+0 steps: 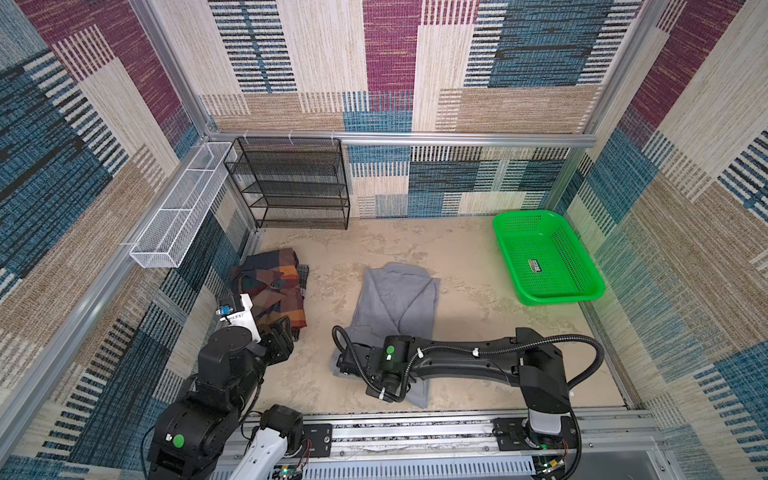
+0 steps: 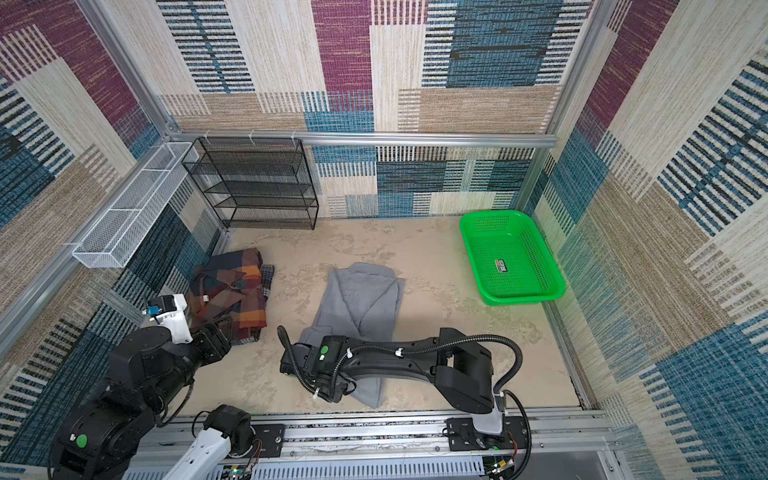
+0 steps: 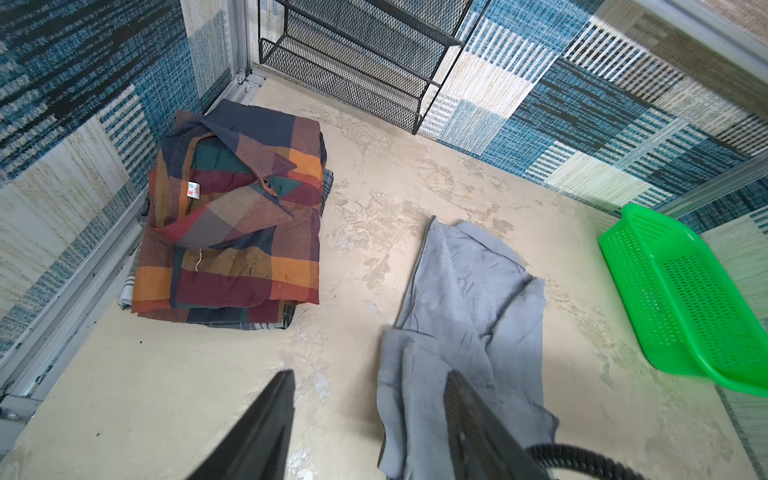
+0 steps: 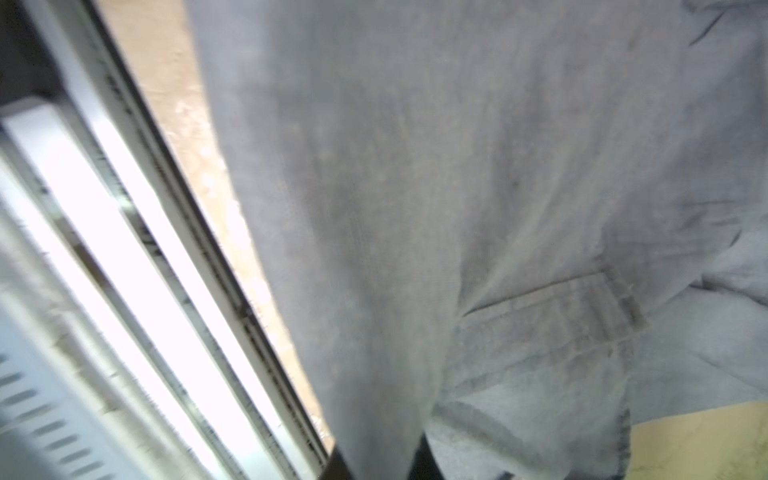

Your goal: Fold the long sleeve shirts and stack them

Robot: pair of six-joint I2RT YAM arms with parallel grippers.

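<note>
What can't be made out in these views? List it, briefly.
- Right gripper: jaws under its own wrist in both top views; gray shirt and blur hide them in the right wrist view.
- Plaid shirt label: print too small, left wrist view.
- Checked cloth beneath: plaid shirt hides all but edges.

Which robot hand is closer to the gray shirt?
Right. The right gripper is on the near end of the gray shirt, cloth between its fingers. The left gripper hangs open beside it, by the plaid shirt.

Plaid shirt (image 1: 274, 291) lies folded; gray shirt (image 1: 395, 299) sprawls rumpled nearby.
</note>
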